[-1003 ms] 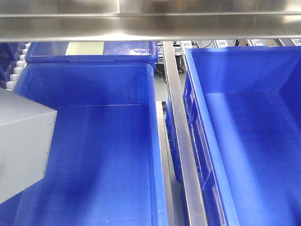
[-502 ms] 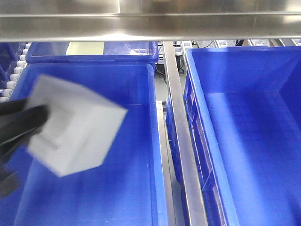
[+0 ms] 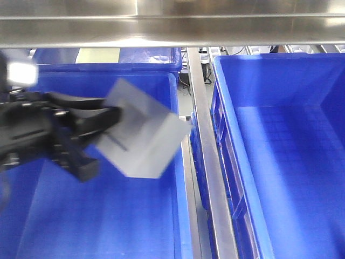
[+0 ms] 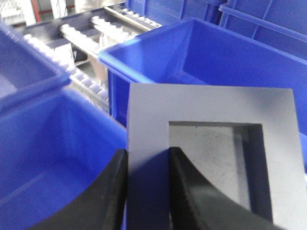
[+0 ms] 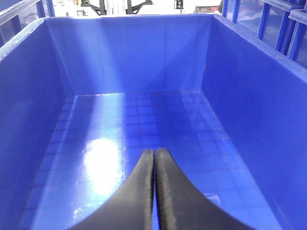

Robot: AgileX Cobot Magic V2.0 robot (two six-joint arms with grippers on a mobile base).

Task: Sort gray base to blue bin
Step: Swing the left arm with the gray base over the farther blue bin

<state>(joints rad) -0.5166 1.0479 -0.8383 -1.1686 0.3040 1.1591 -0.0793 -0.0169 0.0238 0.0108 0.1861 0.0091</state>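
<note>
Front-facing view has the left gripper (image 3: pixel 109 115) reaching in from the left edge with the gray block (image 3: pixel 144 141) pinched in its black fingers (image 3: pixel 81 102). The block is in the air over the left blue bin (image 3: pixel 135 89), tilted and blurred, and its right corner overlaps the line of that bin's right rim. It touches neither the walls nor the floor of the bin as far as can be seen. A metal rail (image 3: pixel 202 135) runs between this bin and a second blue bin (image 3: pixel 269 81) on the right, and a metal beam (image 3: pixel 172 21) crosses the top of the view. From the left wrist camera, the left gripper (image 4: pixel 147 155) clamps one wall of the block (image 4: pixel 211 105): one finger sits on the outer side, the other inside the square recess (image 4: pixel 211 163) sunk in its top face. Blue bins lie below and behind the block, with a roller track (image 4: pixel 86 38) further back. From the right wrist camera, the right gripper (image 5: pixel 154 157) has its two fingers pressed together with nothing between them, and it hangs inside the second blue bin (image 5: pixel 129 62), above a gridded floor.
</note>
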